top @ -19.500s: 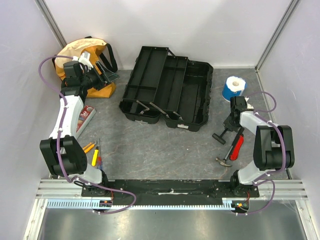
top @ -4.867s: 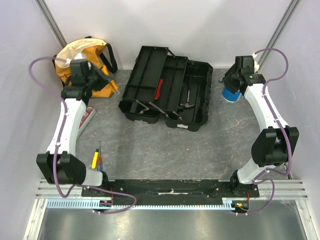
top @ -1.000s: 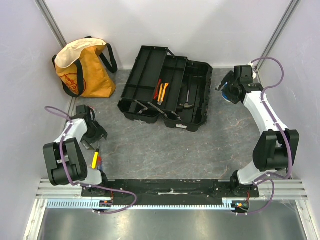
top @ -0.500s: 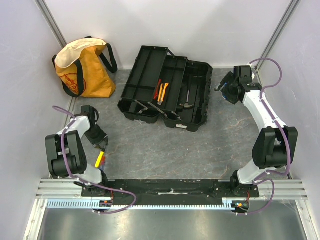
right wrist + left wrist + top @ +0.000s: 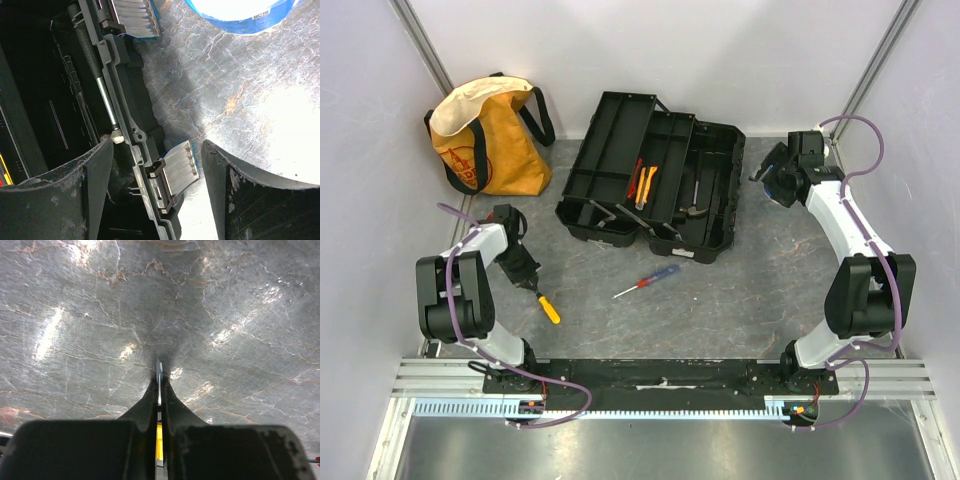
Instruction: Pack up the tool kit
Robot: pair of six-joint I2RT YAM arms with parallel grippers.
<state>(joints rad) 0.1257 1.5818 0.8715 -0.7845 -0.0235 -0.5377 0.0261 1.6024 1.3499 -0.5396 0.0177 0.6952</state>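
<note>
Grey stone-patterned tabletop with open tool kit (image 5: 616, 140) at far centre: left gripper (image 5: 159, 385) now pinched shut on the shaft of yellow-handled screwdriver (image 5: 550, 308), red-blue screwdriver (image 5: 648, 282) newly displaced to mid-table, both unpacked; right gripper (image 5: 156, 150) spread wide, empty, over blue latch (image 5: 177, 165).

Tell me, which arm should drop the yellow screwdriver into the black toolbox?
Left. The left gripper is shut on the yellow screwdriver by its metal shaft. The right gripper is open and empty at the toolbox edge, away from that screwdriver.
</note>
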